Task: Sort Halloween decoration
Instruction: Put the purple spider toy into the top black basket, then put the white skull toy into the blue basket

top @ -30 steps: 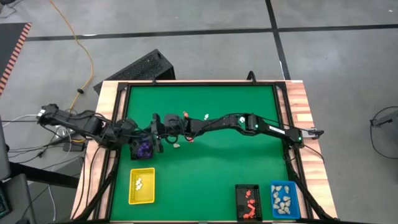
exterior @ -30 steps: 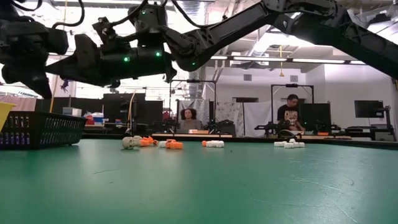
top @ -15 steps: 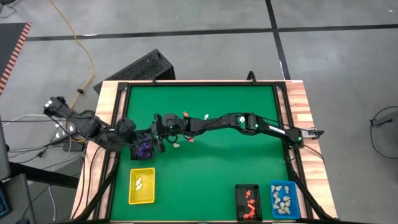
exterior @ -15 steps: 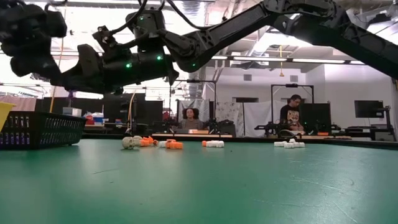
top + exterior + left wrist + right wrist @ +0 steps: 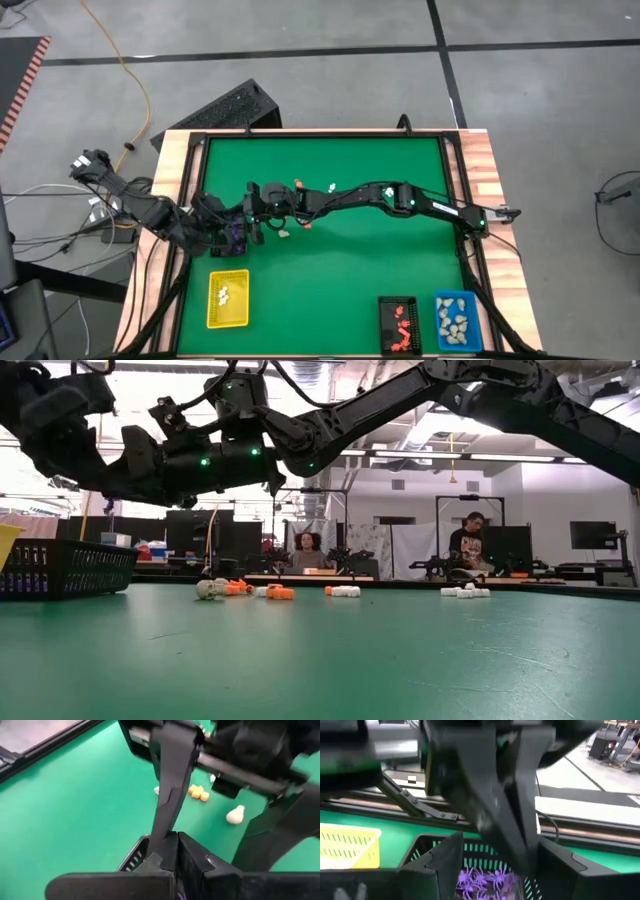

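Note:
The Halloween decorations are tiny figurines. Purple ones lie in a black tray [image 5: 233, 238] at the table's left, and orange [image 5: 297, 185] and white [image 5: 331, 187] ones lie loose on the green mat. My left gripper [image 5: 224, 231] reaches shut over that tray, up to the right gripper's open fingers, with nothing visible between its fingers [image 5: 177, 847]. My right gripper [image 5: 248, 215] reaches across from the right and stands open just right of the tray and above it. In the right wrist view its fingers [image 5: 445, 865] frame the purple figurines [image 5: 482, 881] without touching them.
A yellow tray [image 5: 227, 298] with white pieces sits at the near left. A black tray [image 5: 400, 325] with red pieces and a blue tray [image 5: 456, 320] with pale pieces sit at the near right. The two arms crowd together over the left centre. People sit in the room beyond.
My left arm has swung its gripper a little toward the table's near edge, over the black tray, and has rolled its wrist. The gripper has stayed shut.

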Controlling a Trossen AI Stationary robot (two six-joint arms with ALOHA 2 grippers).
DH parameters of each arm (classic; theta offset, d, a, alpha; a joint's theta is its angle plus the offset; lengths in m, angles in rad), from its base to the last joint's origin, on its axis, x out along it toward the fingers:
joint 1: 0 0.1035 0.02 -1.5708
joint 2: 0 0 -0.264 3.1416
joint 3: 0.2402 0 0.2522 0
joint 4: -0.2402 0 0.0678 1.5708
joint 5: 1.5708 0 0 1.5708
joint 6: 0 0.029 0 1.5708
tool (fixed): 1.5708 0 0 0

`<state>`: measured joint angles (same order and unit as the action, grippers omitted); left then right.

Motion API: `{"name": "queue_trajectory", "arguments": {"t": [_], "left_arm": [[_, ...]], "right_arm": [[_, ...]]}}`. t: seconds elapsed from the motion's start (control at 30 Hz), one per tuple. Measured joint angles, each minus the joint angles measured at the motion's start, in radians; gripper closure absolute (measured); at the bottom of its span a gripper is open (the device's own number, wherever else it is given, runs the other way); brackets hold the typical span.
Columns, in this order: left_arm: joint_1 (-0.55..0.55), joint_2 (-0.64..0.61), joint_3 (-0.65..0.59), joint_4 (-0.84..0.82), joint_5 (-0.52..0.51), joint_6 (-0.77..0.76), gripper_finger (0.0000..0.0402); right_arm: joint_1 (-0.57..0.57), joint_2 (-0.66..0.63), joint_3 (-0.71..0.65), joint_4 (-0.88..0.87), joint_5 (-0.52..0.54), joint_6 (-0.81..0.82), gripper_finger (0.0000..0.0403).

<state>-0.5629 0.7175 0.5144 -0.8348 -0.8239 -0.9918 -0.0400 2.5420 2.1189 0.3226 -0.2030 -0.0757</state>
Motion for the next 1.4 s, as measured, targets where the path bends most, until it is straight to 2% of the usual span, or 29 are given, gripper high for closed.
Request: {"name": "queue_trajectory", "arguments": {"t": [0.27,0.5,0.6,0.7,0.83,1.0,1.17,1.4], "left_arm": [[-0.021,0.117,-0.002,-0.018,0.032,-0.076,0.0402],[-0.077,0.106,-0.002,-0.161,0.034,-0.291,0.0402],[-0.107,0.09,-0.002,-0.169,0.034,-0.322,0.0401],[-0.133,0.075,-0.002,-0.158,0.033,-0.327,0.0401],[-0.157,0.061,0.0,-0.122,0.012,-0.303,0.0402],[-0.172,0.061,0.0,-0.064,-0.031,-0.258,0.0401],[-0.186,0.048,0.012,-0.016,-0.123,-0.176,0.0402],[-0.207,-0.06,0.093,-0.007,-0.198,0.021,0.0402]], "right_arm": [[0.001,0.0,0.001,0.04,-0.013,0.029,0.0163],[0.005,0.0,0.001,0.028,-0.012,0.017,0.0163],[0.003,-0.008,0.001,-0.059,0.019,-0.03,0.0163],[-0.017,-0.04,0.001,-0.237,0.079,-0.051,0.0163],[-0.064,-0.096,0.001,-0.492,0.117,-0.05,0.0163],[-0.115,-0.129,0.001,-0.715,0.187,-0.063,0.0167],[-0.149,-0.114,-0.001,-0.767,0.104,-0.049,0.0172],[-0.154,-0.101,-0.02,-0.724,0.099,-0.063,0.0173]]}}
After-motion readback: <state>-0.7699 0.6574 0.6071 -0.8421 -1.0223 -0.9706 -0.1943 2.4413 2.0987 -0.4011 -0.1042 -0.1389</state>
